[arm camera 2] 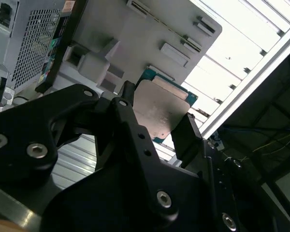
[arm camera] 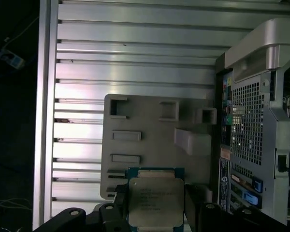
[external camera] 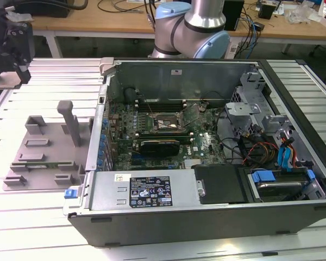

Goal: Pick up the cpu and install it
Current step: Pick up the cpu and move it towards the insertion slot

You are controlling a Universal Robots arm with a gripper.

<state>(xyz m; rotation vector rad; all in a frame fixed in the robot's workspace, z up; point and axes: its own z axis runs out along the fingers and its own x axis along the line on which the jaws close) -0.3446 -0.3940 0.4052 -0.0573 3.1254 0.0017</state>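
- The gripper [external camera: 11,73] hangs raised at the exterior view's far left, over the slatted table [external camera: 27,217].
- In both wrist views its fingers [arm camera: 120,210] are closed against two opposite edges of the cpu [arm camera: 155,200], which is held clear of the surface with its silver top showing.
- The grey tray [external camera: 43,155] with upright posts lies below and just beside the gripper.
- The open computer case [external camera: 206,217] is further right. Its side wall stands between the gripper and the board's socket [external camera: 165,124], which is well apart from the cpu.

Ribbed silver aluminium tabletop [external camera: 32,217] is catching bright glare. Long pale wooden workbench [external camera: 98,24] is standing behind it, black cables [external camera: 84,4] trailing across. Dark floor [arm camera: 14,121] is showing beyond the table edge.
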